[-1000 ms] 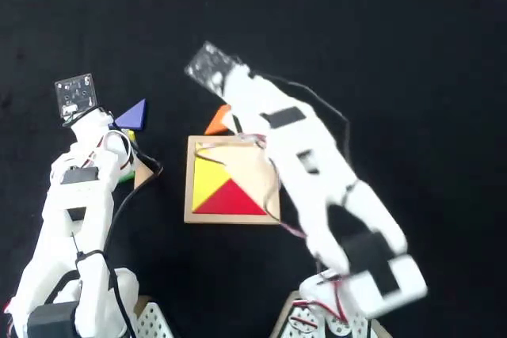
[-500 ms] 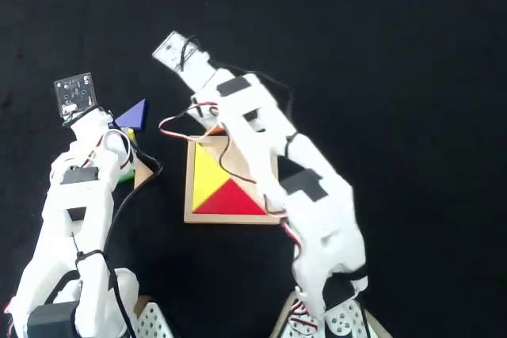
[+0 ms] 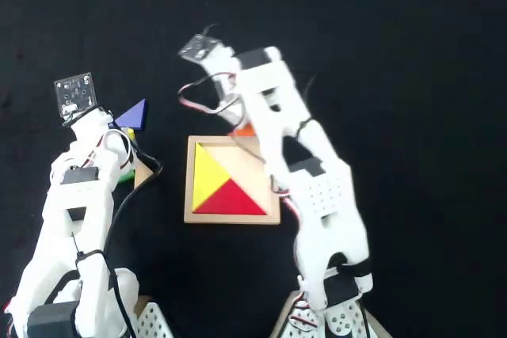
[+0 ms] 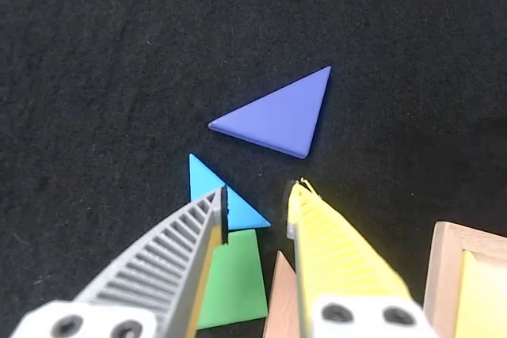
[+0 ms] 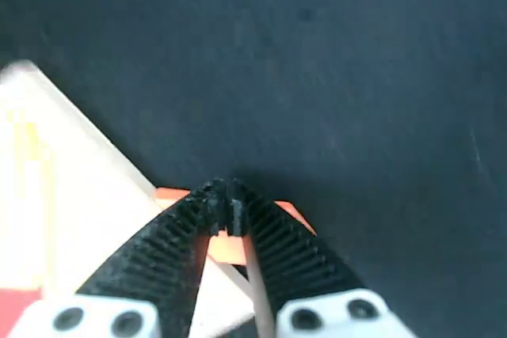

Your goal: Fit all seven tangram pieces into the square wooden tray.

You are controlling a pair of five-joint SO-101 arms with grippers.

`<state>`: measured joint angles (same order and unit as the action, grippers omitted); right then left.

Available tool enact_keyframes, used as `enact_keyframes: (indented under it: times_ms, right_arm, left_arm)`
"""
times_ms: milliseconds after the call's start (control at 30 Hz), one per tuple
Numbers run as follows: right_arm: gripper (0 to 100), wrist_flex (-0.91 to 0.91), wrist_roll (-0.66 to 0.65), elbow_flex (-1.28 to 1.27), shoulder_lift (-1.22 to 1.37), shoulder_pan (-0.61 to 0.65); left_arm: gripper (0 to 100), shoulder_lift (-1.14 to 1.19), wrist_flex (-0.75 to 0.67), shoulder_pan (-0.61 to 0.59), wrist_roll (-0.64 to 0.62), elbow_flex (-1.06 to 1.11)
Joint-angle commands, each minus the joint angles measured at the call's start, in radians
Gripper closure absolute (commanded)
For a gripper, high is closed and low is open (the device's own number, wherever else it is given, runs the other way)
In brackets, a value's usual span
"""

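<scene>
**Two triangles in the tray, right gripper closed over the orange piece**

In the high view the square wooden tray [image 3: 190,184] lies near the middle of the black table [image 3: 412,116]. Inside it, a yellow triangle [image 3: 206,176] fills the left part and a red triangle [image 3: 230,199] fills the lower part. The two touch along a slanted edge, and bare wood shows in the upper right part. An orange piece [image 3: 245,129] lies just outside the upper rim of the tray. It is partly covered by the right arm [image 3: 273,108], which reaches across the right side of the tray toward the upper centre of the frame.

In the right wrist view the right gripper [image 5: 227,194] has its black fingertips pressed together, and nothing is visible between them. The orange piece [image 5: 290,213] shows under the tips and on both sides of them, next to the pale tray corner [image 5: 87,172]. I cannot tell whether the tips touch it.

The left gripper [image 4: 260,190] is at the left of the high view. Its fingers are spread, one grey and one yellow, and they hold nothing. In the left wrist view an indigo triangle [image 4: 277,115] lies on the cloth beyond the fingertips, apart from them. A small light blue triangle [image 4: 203,176] is partly hidden by the grey finger. A green piece [image 4: 235,279] lies between the fingers, just beside it. A tan piece [image 4: 280,302] lies between the green piece and the yellow finger.
</scene>
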<state>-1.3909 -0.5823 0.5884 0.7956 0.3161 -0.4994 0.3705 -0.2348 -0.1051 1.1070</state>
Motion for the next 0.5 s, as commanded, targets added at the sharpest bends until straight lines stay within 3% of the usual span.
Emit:
enact_keyframes:
  times_ms: [0,467]
  right_arm:
    - [98.7,-0.060,-0.057,0.053,-0.013,-0.106]
    - [98.7,-0.305,-0.272,0.062,-0.028,-0.387]
  left_arm:
    - [85,-0.018,-0.018,-0.012,0.005,0.002]
    - [85,-0.018,-0.018,-0.012,0.005,0.002]
